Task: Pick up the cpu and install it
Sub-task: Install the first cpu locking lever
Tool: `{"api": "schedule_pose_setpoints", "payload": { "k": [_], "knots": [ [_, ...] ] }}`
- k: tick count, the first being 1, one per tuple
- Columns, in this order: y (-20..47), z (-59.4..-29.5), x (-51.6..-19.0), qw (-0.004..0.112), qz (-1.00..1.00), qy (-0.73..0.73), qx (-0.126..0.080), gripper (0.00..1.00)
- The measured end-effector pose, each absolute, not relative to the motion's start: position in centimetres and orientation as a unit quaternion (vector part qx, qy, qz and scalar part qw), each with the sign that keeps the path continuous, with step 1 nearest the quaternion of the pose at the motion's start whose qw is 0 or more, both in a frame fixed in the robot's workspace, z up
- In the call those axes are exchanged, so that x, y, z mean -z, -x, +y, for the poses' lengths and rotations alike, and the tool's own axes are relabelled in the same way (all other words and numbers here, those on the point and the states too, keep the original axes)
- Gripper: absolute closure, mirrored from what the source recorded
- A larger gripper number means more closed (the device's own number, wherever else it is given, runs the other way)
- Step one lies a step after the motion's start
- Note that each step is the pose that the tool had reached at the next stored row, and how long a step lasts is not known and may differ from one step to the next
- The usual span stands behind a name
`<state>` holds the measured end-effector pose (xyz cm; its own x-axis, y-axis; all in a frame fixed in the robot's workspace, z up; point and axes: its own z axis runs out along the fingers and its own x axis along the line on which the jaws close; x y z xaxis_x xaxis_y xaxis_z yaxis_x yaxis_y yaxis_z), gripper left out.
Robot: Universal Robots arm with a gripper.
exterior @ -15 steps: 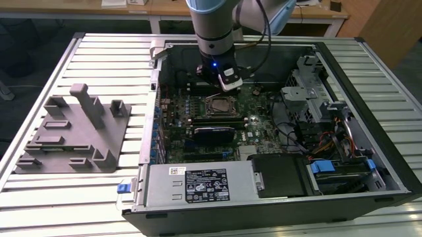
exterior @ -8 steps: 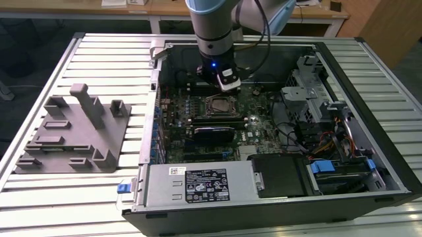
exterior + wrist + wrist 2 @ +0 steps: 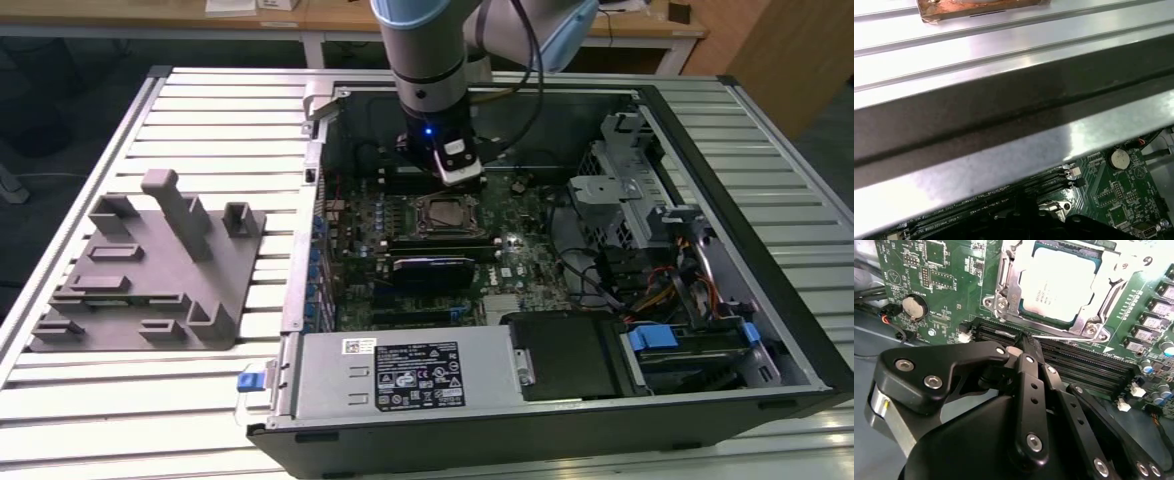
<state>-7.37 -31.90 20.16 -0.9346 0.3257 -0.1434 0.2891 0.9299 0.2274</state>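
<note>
Robotics lab bench, computer assembly.
Open computer case (image 3: 561, 400) on slatted metal table (image 3: 200, 110); grey fixture (image 3: 147, 270) beside case; wooden desks (image 3: 320, 20) behind.

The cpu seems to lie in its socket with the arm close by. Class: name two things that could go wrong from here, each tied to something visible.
1. The cpu lies in the socket frame; if not fully seated, pins beneath could bend.
2. The gripper hangs low over the memory slots beside the socket; a sideways move could scrape the motherboard.
</note>
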Motion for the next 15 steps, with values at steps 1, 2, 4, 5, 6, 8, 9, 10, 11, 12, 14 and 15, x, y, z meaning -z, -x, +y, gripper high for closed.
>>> {"api": "schedule_pose_setpoints", "payload": {
  "k": [1,2,4,5,6,8,9,10,11,12,14,15],
  "knots": [
    [7.39,-31.88,-20.13,0.092,0.978,-0.157,-0.101,0.89],
    [7.39,-31.86,-20.10,0.095,0.978,-0.156,-0.100,0.89],
    [7.40,-31.86,-20.01,0.099,0.978,-0.156,-0.099,0.89],
    [7.40,-31.86,-19.97,0.102,0.978,-0.156,-0.099,0.89],
    [7.40,-31.86,-19.92,0.104,0.977,-0.155,-0.098,0.89],
    [7.42,-31.86,-19.81,0.106,0.977,-0.155,-0.099,0.89],
    [7.42,-31.85,-19.76,0.106,0.977,-0.155,-0.099,0.89],
    [7.43,-31.86,-19.72,0.106,0.977,-0.155,-0.099,0.89],
    [7.44,-31.86,-19.68,0.107,0.977,-0.155,-0.099,0.89],
    [7.45,-31.86,-19.65,0.107,0.977,-0.155,-0.099,0.89],
    [7.47,-31.86,-19.62,0.107,0.977,-0.155,-0.099,0.89],
    [7.47,-31.86,-19.59,0.107,0.977,-0.155,-0.099,0.89]
  ]
}}
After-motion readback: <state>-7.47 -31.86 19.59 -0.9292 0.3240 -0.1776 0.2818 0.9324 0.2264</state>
